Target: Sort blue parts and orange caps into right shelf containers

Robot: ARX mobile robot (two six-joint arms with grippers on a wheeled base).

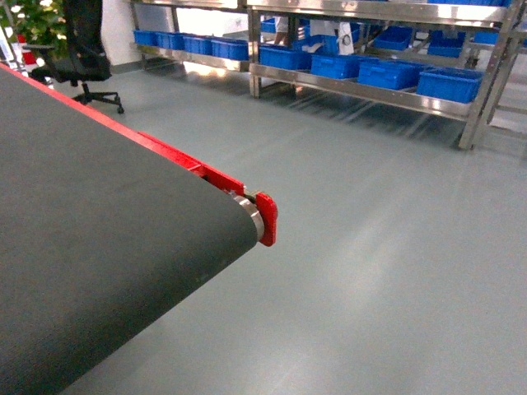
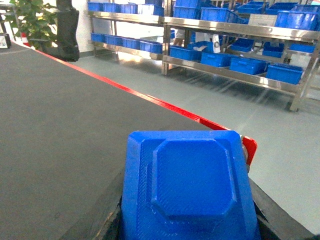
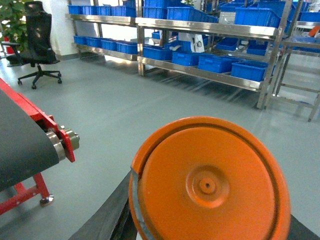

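Evidently each pincer is clamped — left on blue part [image 2: 192, 187], right on orange cap [image 3: 210, 182].

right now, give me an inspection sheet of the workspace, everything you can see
surface: dark conveyor belt with red side rail, bare in the head view.
job's things: blue part fills the left wrist view; orange cap fills the right wrist view; blue containers sit on steel shelves across the floor.
clutter: nothing seen.
grippers: neither arm shows in the head view; each wrist view shows only dark edges beside its item, so fingers cannot be made out; the items appear carried.
cables: nothing seen.
surroundings: grey floor, black office chair, green plant behind it.
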